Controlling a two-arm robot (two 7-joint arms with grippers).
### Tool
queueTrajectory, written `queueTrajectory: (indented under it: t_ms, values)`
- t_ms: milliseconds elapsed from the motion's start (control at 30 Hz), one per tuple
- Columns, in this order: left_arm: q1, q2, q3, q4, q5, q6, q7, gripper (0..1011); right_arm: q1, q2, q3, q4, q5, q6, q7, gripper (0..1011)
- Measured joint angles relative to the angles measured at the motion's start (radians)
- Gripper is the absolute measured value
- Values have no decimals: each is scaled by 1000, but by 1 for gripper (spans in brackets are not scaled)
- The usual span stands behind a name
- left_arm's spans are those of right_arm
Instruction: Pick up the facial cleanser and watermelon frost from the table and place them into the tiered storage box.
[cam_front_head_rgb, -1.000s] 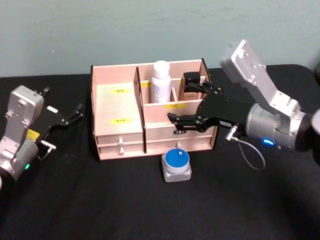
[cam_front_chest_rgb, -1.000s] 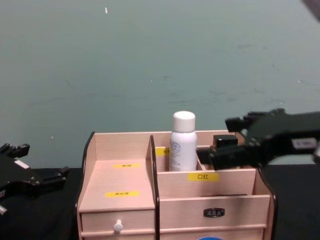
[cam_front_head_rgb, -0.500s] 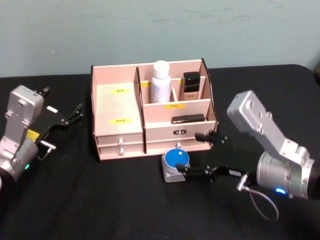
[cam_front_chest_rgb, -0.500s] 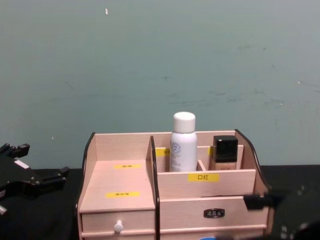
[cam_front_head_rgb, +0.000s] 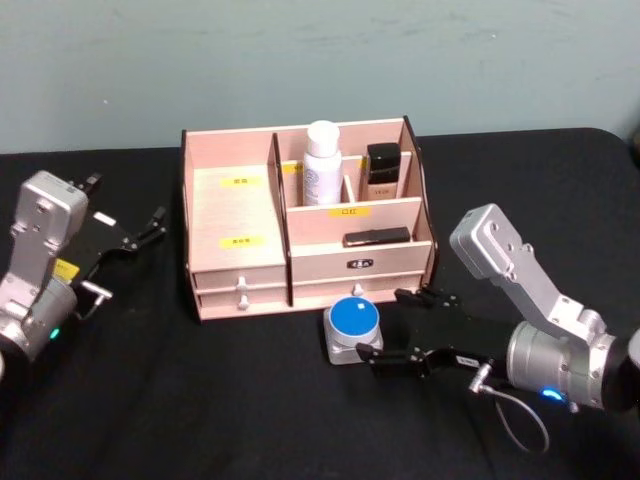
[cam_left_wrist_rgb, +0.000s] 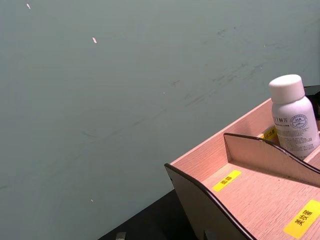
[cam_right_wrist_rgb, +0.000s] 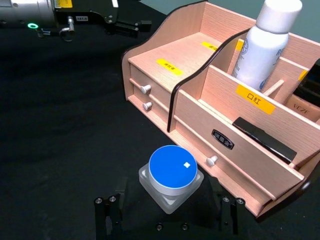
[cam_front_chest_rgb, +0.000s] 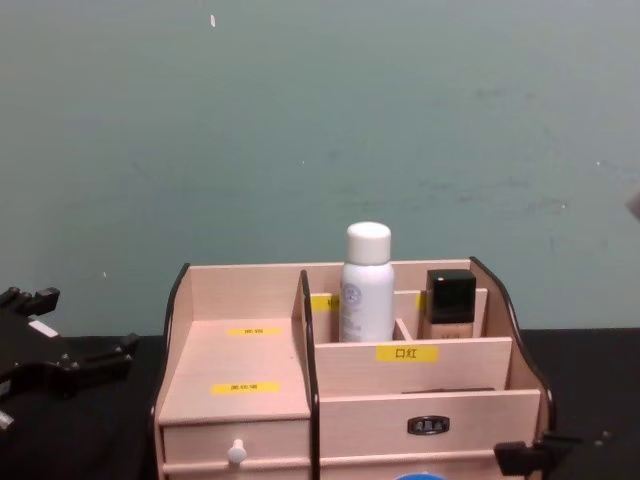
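Observation:
The facial cleanser (cam_front_head_rgb: 322, 162), a tall white bottle, stands upright in a back compartment of the tiered storage box (cam_front_head_rgb: 232, 215). It shows too in the chest view (cam_front_chest_rgb: 367, 285) and left wrist view (cam_left_wrist_rgb: 292, 115). The watermelon frost (cam_front_head_rgb: 353, 328), a clear jar with a blue lid, sits on the black table just in front of the box's drawers. My right gripper (cam_front_head_rgb: 385, 322) is low at the jar's right side, open. In the right wrist view the jar (cam_right_wrist_rgb: 172, 177) lies just ahead of its spread fingertips (cam_right_wrist_rgb: 107, 215). My left gripper (cam_front_head_rgb: 140, 232) is parked open, left of the box.
A beige bottle with a square black cap (cam_front_head_rgb: 382, 170) stands in the compartment right of the cleanser. A flat dark item (cam_front_head_rgb: 375, 237) lies on the box's lower shelf. Black tabletop stretches around the box, with a green wall behind.
My right gripper has dropped from in front of the box's upper compartments to table level beside the jar. Jar, bottle and left arm have not moved.

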Motion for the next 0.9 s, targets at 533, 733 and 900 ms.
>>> queueTrajectory:
  t_ms: [533, 733, 900]
  values:
    - [0, 0, 0, 0, 0, 0, 0, 1010, 91, -77, -58, 143, -31, -20, 14, 1003]
    - [0, 0, 0, 0, 0, 0, 0, 1010, 96, -84, -65, 159, -31, -22, 17, 1002]
    - [0, 0, 0, 0, 0, 0, 0, 1010, 99, -88, -71, 168, -37, -26, 17, 1003]
